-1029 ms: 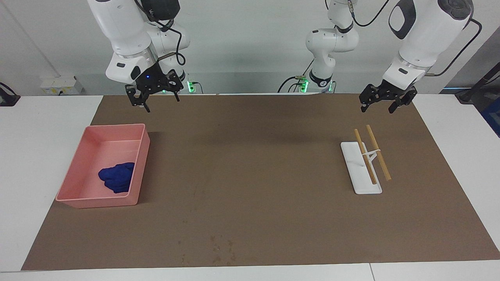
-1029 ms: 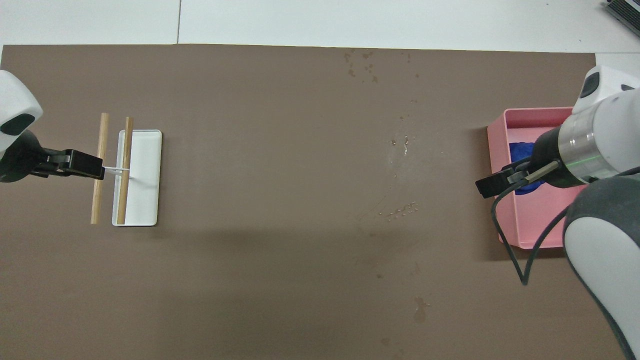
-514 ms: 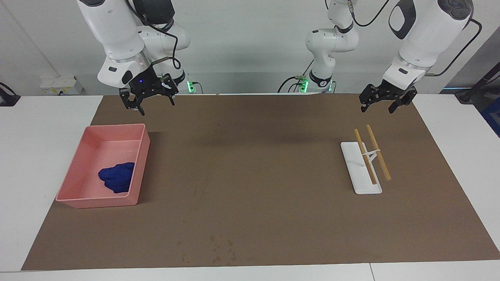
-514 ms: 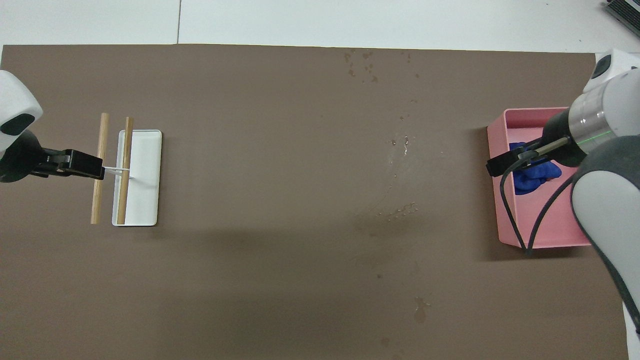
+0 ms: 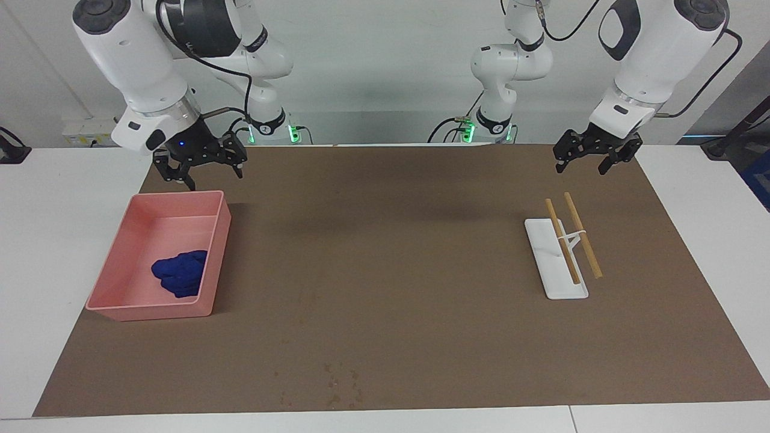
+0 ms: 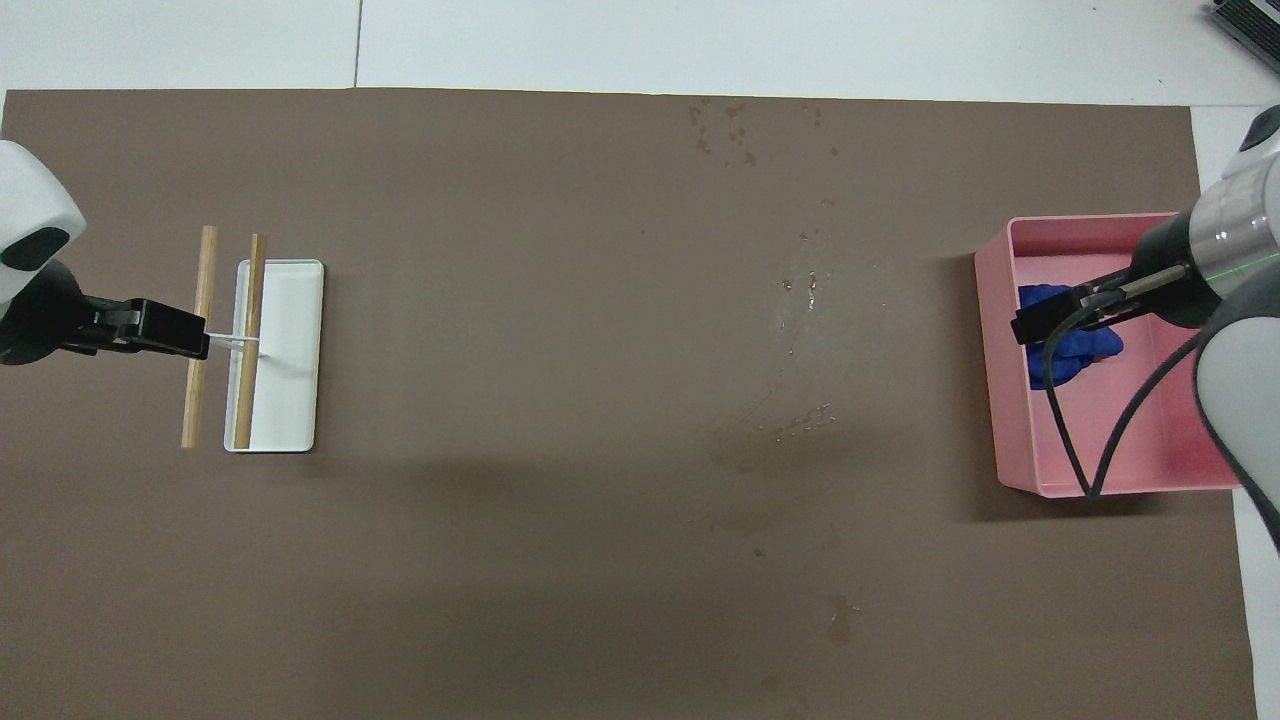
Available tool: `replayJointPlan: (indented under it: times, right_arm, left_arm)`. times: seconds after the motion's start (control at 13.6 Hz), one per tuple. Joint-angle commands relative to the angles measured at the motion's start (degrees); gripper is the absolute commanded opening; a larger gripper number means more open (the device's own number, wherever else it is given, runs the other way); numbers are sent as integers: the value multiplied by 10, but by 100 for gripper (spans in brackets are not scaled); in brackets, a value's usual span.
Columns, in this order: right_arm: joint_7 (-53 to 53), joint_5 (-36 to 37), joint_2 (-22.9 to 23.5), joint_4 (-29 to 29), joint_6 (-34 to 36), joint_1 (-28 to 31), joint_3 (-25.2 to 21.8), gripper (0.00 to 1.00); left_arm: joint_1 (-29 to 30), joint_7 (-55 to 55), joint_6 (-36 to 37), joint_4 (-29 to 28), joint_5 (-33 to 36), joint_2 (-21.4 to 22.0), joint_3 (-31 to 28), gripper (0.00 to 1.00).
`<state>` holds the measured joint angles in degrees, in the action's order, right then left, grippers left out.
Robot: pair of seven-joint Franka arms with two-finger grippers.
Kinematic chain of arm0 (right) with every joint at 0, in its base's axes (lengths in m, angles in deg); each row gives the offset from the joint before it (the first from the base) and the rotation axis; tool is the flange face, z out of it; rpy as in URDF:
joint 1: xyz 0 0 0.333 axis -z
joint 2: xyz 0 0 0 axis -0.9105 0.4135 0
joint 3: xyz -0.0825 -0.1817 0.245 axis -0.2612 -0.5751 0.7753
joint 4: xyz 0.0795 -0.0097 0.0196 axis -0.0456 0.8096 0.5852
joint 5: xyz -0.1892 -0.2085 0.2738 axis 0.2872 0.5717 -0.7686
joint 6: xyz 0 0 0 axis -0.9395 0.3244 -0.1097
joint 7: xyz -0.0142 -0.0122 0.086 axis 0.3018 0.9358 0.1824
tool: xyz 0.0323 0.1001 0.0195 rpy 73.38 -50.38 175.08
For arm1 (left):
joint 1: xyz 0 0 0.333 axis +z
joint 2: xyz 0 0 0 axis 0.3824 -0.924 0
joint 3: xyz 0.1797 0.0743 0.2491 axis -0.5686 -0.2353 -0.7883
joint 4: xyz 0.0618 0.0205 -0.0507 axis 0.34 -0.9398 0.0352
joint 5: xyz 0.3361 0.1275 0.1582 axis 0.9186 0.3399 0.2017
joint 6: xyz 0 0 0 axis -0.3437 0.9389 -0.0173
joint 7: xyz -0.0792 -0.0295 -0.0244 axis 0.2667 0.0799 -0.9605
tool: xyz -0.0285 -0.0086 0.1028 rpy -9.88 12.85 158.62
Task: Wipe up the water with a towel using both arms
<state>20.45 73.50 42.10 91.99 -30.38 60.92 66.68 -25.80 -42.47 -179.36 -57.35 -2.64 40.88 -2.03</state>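
The deep-blue towel (image 5: 179,274) lies as a lumpy wad in the pink tray (image 5: 219,252) at the right arm's end of the mat. My right gripper (image 5: 203,174) is open and empty. It hangs in the air over the tray, apart from the towel. In the overhead view this gripper (image 6: 1042,322) covers part of the towel (image 6: 1085,348). The water (image 6: 790,395) is a faint long streak mid-mat, between the tray and the mat's middle. My left gripper (image 5: 580,166) is open and empty, and waits in the air over the mat at the left arm's end.
A white flat stand (image 5: 553,273) with two wooden sticks across it lies at the left arm's end, below the left gripper (image 6: 172,340). A cluster of small dark specks (image 5: 340,385) marks the mat's edge farthest from the robots. White table surrounds the brown mat (image 5: 421,337).
My right arm has swung toward its own end of the table and sunk a little, from the tray's edge to farther over it. The left arm, towel and stand have not moved.
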Motion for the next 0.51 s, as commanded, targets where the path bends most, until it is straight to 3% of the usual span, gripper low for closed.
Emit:
replayJointPlan:
  times: [0.0, 0.44]
  right_arm:
    - [-9, 17, -4, 0, -4, 10, 10, 100]
    - [-6, 18, -3, -1, 0, 54, 53, 100]
  left_arm:
    - [0, 0, 10, 4, 9, 4, 0, 100]
    - [0, 0, 10, 4, 9, 4, 0, 100]
